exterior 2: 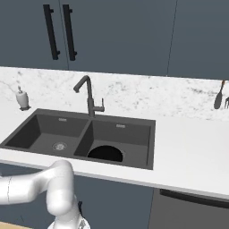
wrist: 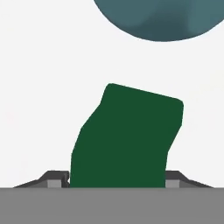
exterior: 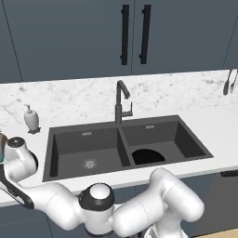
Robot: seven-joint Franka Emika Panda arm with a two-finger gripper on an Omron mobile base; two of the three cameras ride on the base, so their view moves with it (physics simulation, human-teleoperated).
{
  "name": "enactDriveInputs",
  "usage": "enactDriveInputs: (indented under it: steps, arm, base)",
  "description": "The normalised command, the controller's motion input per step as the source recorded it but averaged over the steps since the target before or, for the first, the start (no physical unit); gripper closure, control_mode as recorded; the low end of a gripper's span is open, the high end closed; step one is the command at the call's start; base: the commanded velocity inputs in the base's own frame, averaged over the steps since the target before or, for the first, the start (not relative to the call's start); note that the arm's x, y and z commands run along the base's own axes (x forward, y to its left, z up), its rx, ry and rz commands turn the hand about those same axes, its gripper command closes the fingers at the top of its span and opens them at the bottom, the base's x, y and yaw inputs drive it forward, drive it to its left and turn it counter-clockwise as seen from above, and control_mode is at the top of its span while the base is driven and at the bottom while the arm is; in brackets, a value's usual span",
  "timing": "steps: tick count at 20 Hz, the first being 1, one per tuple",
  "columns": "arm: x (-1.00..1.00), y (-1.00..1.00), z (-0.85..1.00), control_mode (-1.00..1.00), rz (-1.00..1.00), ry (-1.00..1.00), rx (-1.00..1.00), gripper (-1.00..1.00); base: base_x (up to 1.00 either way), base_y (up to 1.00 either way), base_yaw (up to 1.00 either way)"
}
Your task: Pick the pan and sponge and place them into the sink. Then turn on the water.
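1. Sponge (wrist: 127, 140): in the hand view its dark green face lies on the white counter (wrist: 39, 87), directly between the two finger tips. A round grey-blue object (wrist: 162, 19) sits on the counter just beyond it; what it is cannot be told.
2. Gripper (wrist: 117, 181): one dark finger tip (wrist: 54, 179) shows on each side of the sponge, close against its edges. Whether the pads have fully clenched on the block cannot be told.
3. Pan (exterior: 148, 156): the black pan lies in the right basin of the sink (exterior: 69, 135), partly hidden by the front wall. That part of the task appears done.
4. Tap (exterior: 122, 100): the gooseneck stands behind the divider; no stream of water is visible.
5. Step in hand, as judged: grasping the sponge on the counter left of the sink, near the soap dispenser (exterior: 31, 118).
6. Next move, as judged: secure the grip, lift clear of the counter, carry rightward over the sink rim, and release into a basin. The tap follows.
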Motion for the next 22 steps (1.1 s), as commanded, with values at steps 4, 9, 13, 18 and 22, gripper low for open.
enactDriveInputs:
  steps: [4, 9, 13, 18, 22]
  arm:
    - [0.00, 0.08, -0.58, -1.00, 0.00, 0.00, 0.00, 1.00]
    - [-0.12, -0.01, -0.48, -1.00, -0.01, 0.00, 0.00, 1.00]
    - [-0.76, -0.60, -0.21, -1.00, -0.41, -0.15, 0.00, 1.00]
    - [-0.36, -0.56, -0.07, -1.00, -0.59, -0.11, 0.00, 1.00]
    - [-0.08, -0.39, 0.00, -1.00, -0.71, -0.09, 0.00, 1.00]
  base:
    - [0.00, 0.00, 0.00]
    - [0.00, 0.00, 0.00]
    - [0.00, 0.00, 0.00]
    - [0.00, 0.00, 0.00]
    - [0.00, 0.00, 0.00]
